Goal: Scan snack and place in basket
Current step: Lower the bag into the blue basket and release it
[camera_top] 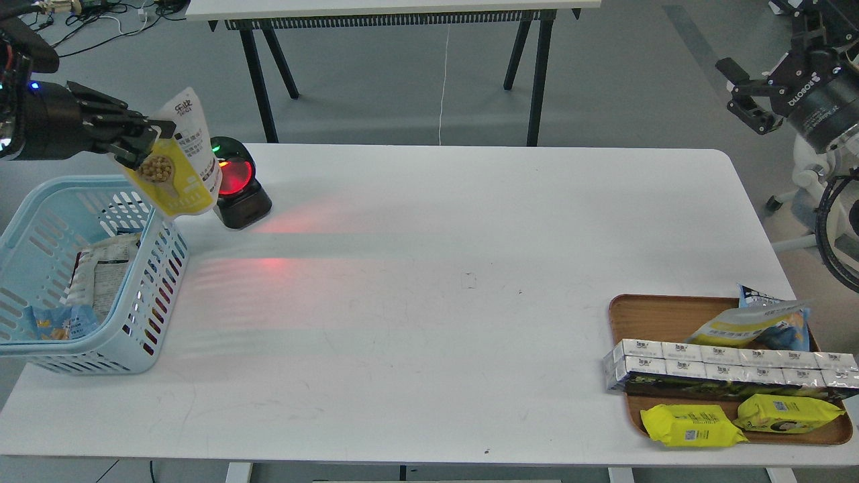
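Snack pouch [180, 155] is held in the air by the left hand [137, 144], whose fingers are closed on the pouch's left edge beside the round picture of tan balls. The pouch's long axis runs nearly vertical with a slight tilt: the white-grey top with dark lettering points up, the yellow lower part points down and a little to the right. Its printed face is turned toward the camera.

Positions relative to the basket [151, 272]:
- The pouch hangs above the basket's far right corner, its lower edge just over the rim.
- A black scanner [238, 184] with a glowing red window stands just beyond and to the right of the basket, directly behind the pouch. Red light falls on the table [429, 282] to the basket's right.
- Several flat packs lie inside the basket.
- A brown tray [647, 312] sits well apart, at the opposite near end of the table, carrying a row of white boxes [725, 365], two yellow wrapped packs [691, 426] and other pouches.
- The right hand [748, 100] is raised far to the right, off the table, fingers spread apart and holding nothing.

The table is white with rounded corners. The floor [604, 74] is grey; a second table on black legs [402, 10] stands behind.
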